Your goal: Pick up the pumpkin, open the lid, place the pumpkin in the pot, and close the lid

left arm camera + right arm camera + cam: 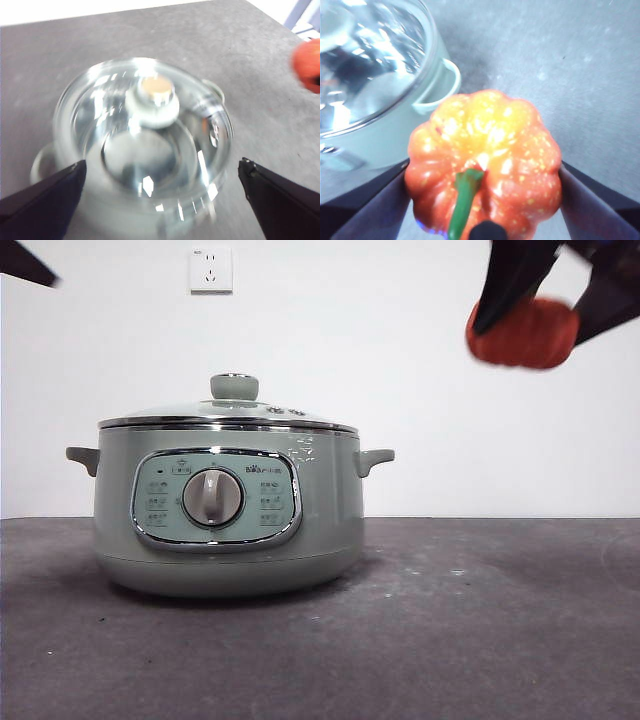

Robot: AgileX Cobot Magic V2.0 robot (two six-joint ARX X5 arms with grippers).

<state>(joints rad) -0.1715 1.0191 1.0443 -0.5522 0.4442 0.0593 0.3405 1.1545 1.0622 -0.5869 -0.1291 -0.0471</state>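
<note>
White wall, grey worktop [480,640]. Right gripper [482,200] jaws squeeze pumpkin [485,165], up high beside pot [228,510]. Lid [145,135] still on. Left gripper [160,190] above lid, jaws wide apart. Opening, dropping in, closing left.

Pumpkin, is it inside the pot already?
No, the right gripper holds the pumpkin in the air beside the pot, whose lid is on.

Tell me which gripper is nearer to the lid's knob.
Left. The left gripper hangs open above the lid, its knob just ahead of it. The right gripper holds the pumpkin in the air, off to the pot's side.
</note>
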